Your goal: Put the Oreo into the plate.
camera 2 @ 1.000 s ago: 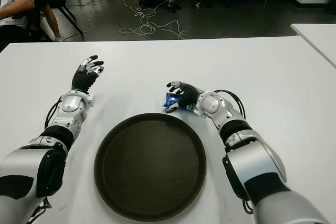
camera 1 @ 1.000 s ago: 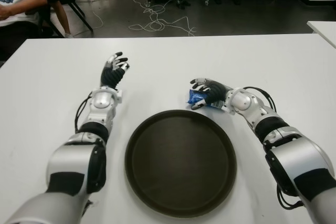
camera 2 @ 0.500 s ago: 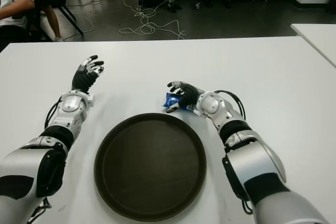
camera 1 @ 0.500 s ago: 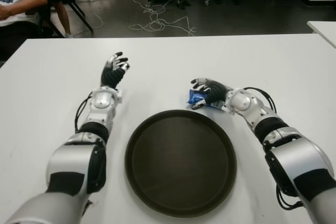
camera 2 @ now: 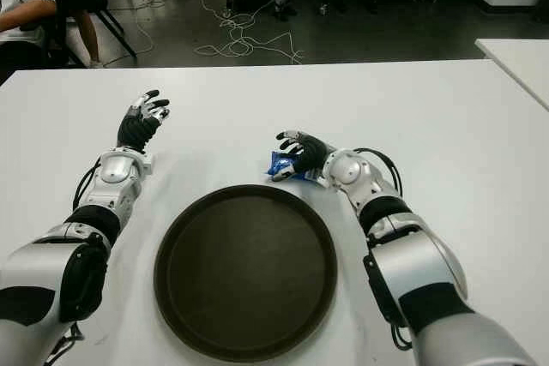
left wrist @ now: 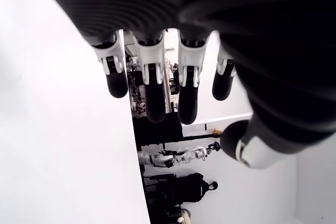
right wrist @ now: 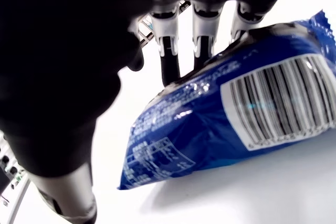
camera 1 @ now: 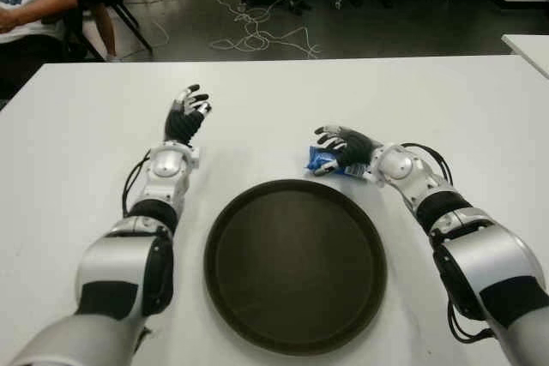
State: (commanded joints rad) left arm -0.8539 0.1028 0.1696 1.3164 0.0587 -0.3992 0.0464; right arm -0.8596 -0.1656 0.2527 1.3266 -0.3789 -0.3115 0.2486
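The right robot hand (camera 1: 343,148) lies over the blue Oreo packet (right wrist: 231,124), just behind the dark round plate (camera 1: 294,265), fingers arched on it but not clearly clamped. The slippery wrapper may slide out when lifted. The plate holds nothing. The left robot hand (camera 1: 185,119), left of the plate, is relaxed and holds nothing.

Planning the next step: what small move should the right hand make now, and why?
Probably close the right hand firmly on the Oreo packet: its fingers drape over the packet, which still lies on the table just beyond the empty plate.
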